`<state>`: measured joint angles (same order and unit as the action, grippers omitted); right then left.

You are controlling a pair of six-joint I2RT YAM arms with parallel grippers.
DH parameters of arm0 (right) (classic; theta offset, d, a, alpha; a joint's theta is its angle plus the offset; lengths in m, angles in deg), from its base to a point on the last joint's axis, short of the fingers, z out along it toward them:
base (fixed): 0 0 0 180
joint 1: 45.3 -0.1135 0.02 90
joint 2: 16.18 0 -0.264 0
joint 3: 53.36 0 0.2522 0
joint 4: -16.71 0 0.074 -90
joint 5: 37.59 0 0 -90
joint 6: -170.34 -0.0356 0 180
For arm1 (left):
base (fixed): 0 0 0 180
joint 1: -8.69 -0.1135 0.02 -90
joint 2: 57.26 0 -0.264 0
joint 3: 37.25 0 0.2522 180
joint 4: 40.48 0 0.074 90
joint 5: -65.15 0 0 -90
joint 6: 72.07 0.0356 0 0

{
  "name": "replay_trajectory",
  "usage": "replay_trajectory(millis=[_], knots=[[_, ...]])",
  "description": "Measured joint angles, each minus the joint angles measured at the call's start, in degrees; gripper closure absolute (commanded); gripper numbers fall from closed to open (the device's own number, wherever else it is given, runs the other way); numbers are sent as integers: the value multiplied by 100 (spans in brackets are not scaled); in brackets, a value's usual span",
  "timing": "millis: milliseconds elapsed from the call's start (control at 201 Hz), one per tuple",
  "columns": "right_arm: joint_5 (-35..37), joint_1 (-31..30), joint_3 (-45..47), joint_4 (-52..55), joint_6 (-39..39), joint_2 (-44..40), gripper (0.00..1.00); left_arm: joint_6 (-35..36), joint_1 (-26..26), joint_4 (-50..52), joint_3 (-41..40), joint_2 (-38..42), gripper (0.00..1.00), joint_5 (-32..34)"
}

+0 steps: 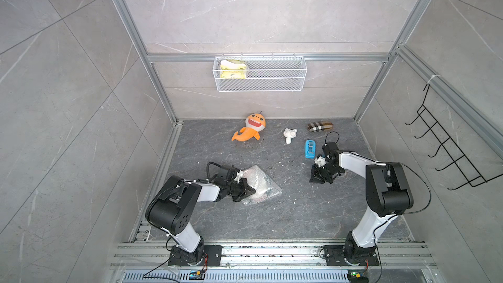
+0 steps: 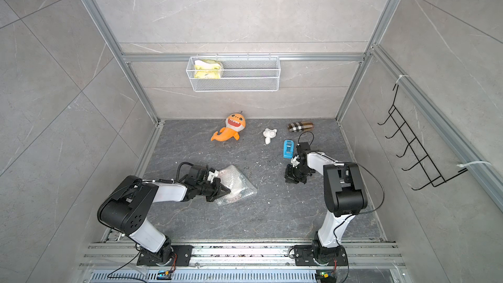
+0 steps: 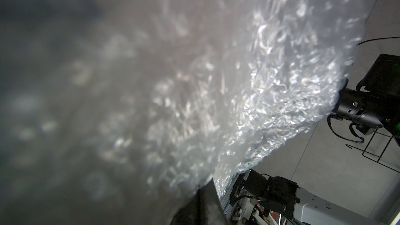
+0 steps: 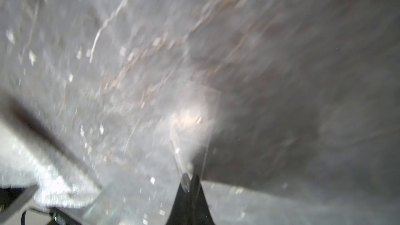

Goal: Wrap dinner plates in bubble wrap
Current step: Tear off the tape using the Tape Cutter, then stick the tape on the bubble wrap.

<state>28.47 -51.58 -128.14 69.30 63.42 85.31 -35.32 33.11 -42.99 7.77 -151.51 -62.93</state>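
Note:
The bubble wrap lies bunched over the dinner plate on the dark tabletop, left of centre in both top views. Only the plate's pale face and faint red marks show through the film. My left gripper reaches in from the left, shut on the bubble wrap. In the left wrist view the crinkly film fills most of the picture above the closed fingers. My right gripper points down at the table well to the right of the bundle. It is shut on a clear strip like tape.
A blue tape dispenser lies just behind the right gripper. An orange shark plush, a small white figure and a plaid case sit along the back. A wire basket hangs on the back wall, a black hook rack on the right.

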Motion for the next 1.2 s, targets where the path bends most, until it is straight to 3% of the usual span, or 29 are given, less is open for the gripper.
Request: replay_trajectory(millis=[135, 314, 459, 608, 843, 1196], knots=[[-363, -387, -354, 372, 278, -496, 100, 0, -4, -2, 0, -2, 99, -2], [-826, -1364, -1202, 527, 522, -741, 100, 0, -4, -46, -22, 0, 99, -2], [-1126, -2277, -1604, 531, 616, -518, 100, 0, -4, -118, -76, 17, 99, 0], [-1401, -2994, -2214, 525, 645, 251, 100, 0, -4, -192, -197, 122, 99, 68], [-1272, -3276, -2857, 597, 332, 1320, 100, -2, -4, -203, -308, 267, 99, 203], [-1010, -3545, -2949, 826, -83, 1897, 100, -4, -4, -258, -372, 321, 99, 247]])
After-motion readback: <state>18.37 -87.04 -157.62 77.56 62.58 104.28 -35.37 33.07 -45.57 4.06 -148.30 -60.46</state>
